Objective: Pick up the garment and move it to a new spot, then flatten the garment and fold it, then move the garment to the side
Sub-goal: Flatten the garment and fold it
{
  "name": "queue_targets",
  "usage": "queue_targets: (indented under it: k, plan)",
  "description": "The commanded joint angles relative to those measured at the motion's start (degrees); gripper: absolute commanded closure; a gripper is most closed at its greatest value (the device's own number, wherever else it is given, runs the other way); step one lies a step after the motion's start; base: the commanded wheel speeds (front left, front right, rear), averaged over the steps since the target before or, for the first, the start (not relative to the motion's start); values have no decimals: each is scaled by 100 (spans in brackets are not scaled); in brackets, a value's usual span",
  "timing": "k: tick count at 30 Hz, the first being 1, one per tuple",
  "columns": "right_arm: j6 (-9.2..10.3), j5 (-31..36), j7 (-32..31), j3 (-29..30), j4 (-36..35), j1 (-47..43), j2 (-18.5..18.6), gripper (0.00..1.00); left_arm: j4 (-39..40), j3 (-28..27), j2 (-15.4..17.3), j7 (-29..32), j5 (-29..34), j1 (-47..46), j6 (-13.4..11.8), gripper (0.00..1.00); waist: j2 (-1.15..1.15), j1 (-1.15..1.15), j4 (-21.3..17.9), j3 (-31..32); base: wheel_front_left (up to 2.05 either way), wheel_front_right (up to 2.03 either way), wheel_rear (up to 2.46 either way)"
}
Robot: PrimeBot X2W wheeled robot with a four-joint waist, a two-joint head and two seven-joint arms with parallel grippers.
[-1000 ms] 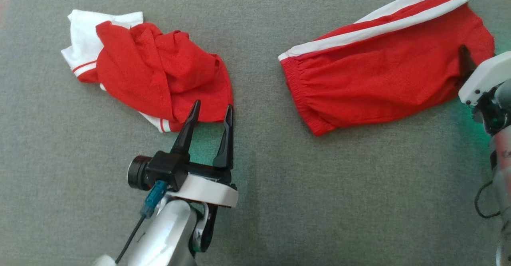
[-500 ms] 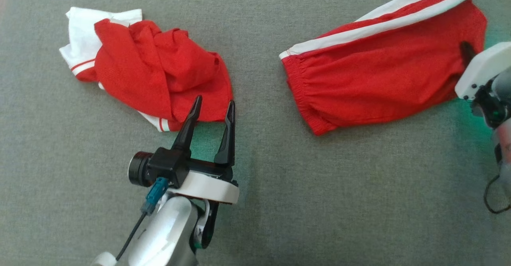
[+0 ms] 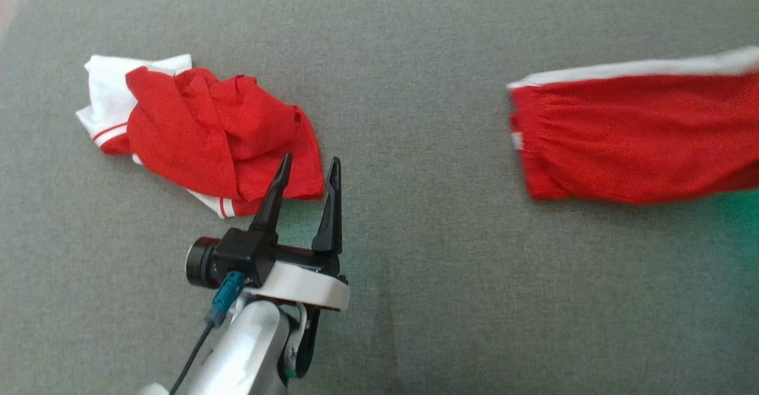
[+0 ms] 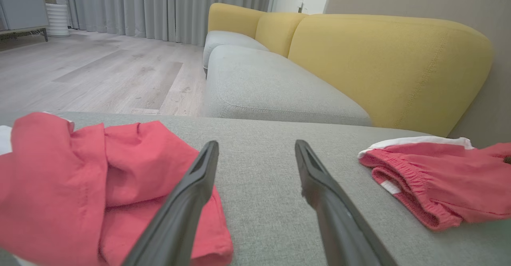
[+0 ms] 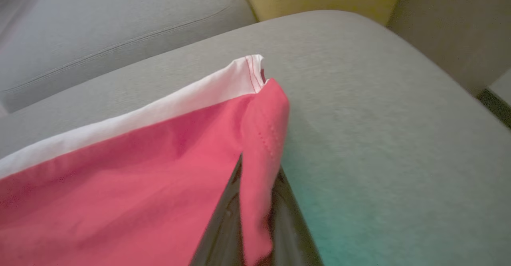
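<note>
Right gripper (image 5: pixel 257 202) — fingers pressed together, pinching hem corner of red shorts (image 3: pixel 634 140). Shorts stretched across right side of grey cushion (image 3: pixel 415 264), white side stripe along far edge, elastic waistband toward centre. Left gripper (image 3: pixel 312 159) — fingers spread wide, tips just over near edge of crumpled red-and-white garment (image 3: pixel 207 128) at left, well apart from shorts.

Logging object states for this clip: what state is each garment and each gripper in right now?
red shorts: spread out on the cushion, one edge pinched.
crumpled garment: bunched in a heap, not gripped.
left gripper: open, at the crumpled garment's edge, holding nothing.
right gripper: shut on the red shorts' edge.
</note>
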State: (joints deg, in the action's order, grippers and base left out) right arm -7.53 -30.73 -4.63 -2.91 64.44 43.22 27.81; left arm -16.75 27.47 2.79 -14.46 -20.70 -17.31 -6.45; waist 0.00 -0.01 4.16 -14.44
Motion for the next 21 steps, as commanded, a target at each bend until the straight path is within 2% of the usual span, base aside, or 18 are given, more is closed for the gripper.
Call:
queue_targets:
  k: [1, 4, 10, 21]
  plan:
    - [4, -29, 126, -18, -80, -39, 203, 100, 149, -177, 10, -53, -40, -18, 34, 0, 0, 1, -37, 70, 0, 0, 0]
    - [4, -77, 302, 63, 61, -65, 247, 100, 145, -188, 10, -53, -57, 0, 35, 0, 0, 1, -48, 131, 0, 0, 0]
    - [4, -223, 596, -9, -31, -79, 3, 100, 105, -228, 10, -53, -52, 102, 60, 0, 0, 1, -24, 305, 0, 0, 0]
    - [4, -680, 931, -549, -912, -275, -576, 100, 28, -362, 10, -53, -39, 364, 107, 0, 0, 1, 80, 807, 0, 0, 0]
